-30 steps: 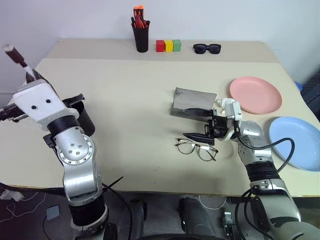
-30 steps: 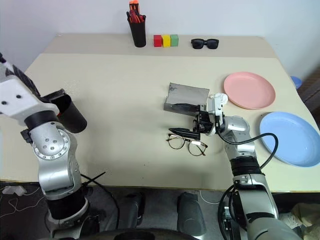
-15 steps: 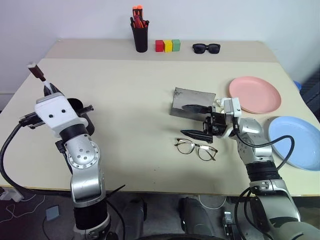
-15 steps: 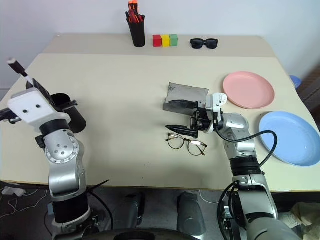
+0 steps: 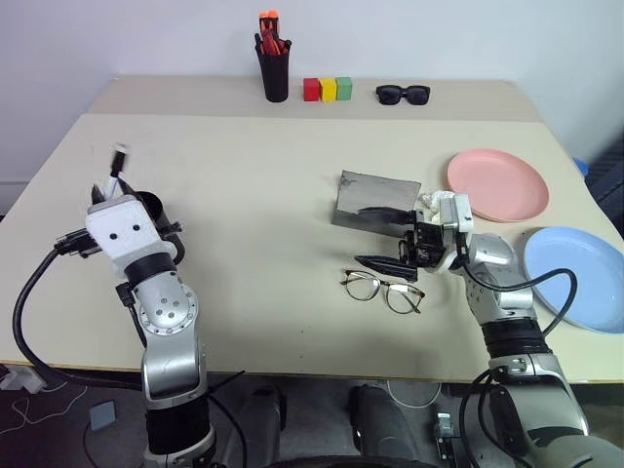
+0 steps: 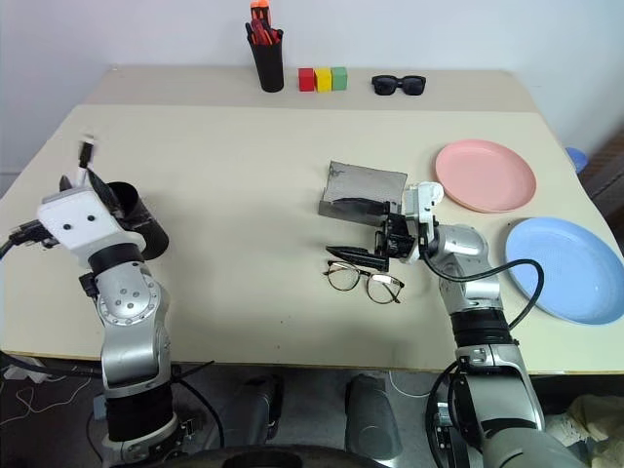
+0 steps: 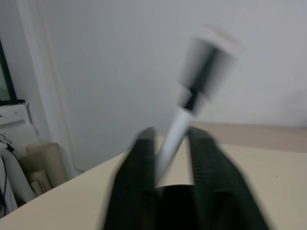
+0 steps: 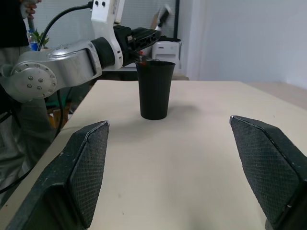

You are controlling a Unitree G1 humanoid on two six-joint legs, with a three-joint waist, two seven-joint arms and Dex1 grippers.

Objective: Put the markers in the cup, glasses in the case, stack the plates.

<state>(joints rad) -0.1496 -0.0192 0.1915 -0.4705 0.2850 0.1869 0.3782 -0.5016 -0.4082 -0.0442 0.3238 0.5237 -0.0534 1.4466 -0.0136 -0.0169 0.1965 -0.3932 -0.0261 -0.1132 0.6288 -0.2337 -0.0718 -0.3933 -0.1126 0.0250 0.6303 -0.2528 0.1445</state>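
My left gripper point(image 7: 170, 134) hangs just above the black cup point(image 6: 139, 222) at the table's left. Its fingers point(image 7: 144, 158) are open, standing clear of the white marker point(image 5: 115, 159) on both sides. That marker leans at a slant between them, blurred, over the cup's mouth. A red marker tip point(image 8: 140, 59) pokes over the cup's rim. My right gripper point(image 5: 382, 236) is open and empty, lying level just above the wire-framed glasses point(image 5: 382, 290) and in front of the open grey case point(image 5: 375, 198). The pink plate point(image 5: 497, 183) and the blue plate point(image 5: 575, 278) lie apart at the right.
A black pen holder point(image 5: 275, 73) with orange-red pens, three coloured blocks point(image 5: 328, 90) and black sunglasses point(image 5: 403, 94) line the far edge. Bare tabletop lies between the cup and the case. Part of a person point(image 8: 19, 21) shows beyond the table's left side.
My left hand has come down over the cup and its fingers have parted from the white marker, which now sits lower. The right arm has kept still.
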